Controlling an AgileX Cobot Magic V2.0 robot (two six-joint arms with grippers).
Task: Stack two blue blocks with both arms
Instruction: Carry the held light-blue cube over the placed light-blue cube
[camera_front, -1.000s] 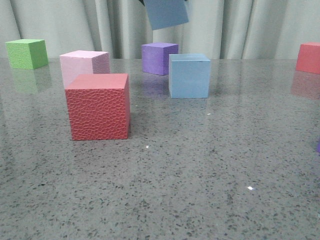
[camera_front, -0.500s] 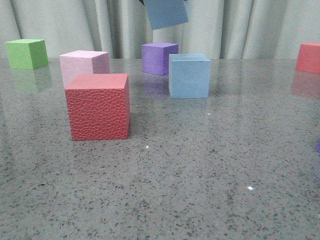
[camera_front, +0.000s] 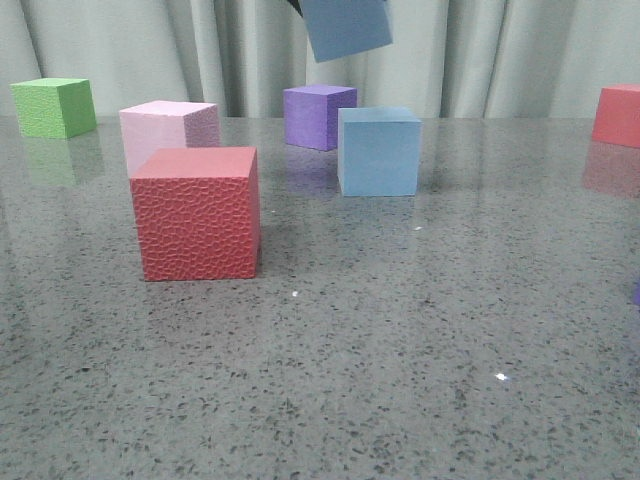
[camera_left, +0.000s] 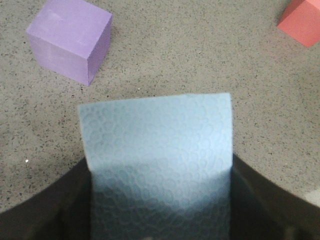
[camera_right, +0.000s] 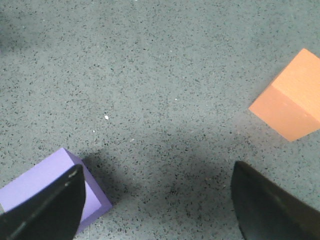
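Looking across the speckled grey bench (camera_front: 400, 350), you have the red textured cube (camera_front: 196, 215) nearest the front edge, toward the left side. Behind it sits the pale pink cube (camera_front: 165, 128), and the green cube (camera_front: 52, 106) is by the far left corner. One blue block (camera_front: 378, 152) rests flat on the bench near the middle of the far edge, with the purple cube (camera_front: 318, 116) just behind it to the left. Another red cube (camera_front: 618, 115) is at the far right edge.

Your left tool (camera_left: 157, 220) is clamped on the second blue block (camera_left: 157, 165), its dark fingers (camera_left: 75, 200) pressed to both sides; in the front view that block (camera_front: 345, 27) hangs tilted in the air, above and slightly left of the resting one, not touching it.

Your right tool (camera_right: 157, 200) is spread wide with nothing between its fingers (camera_right: 50, 205), over bare bench between a purple cube (camera_right: 45, 192) and an orange cube (camera_right: 290, 105).
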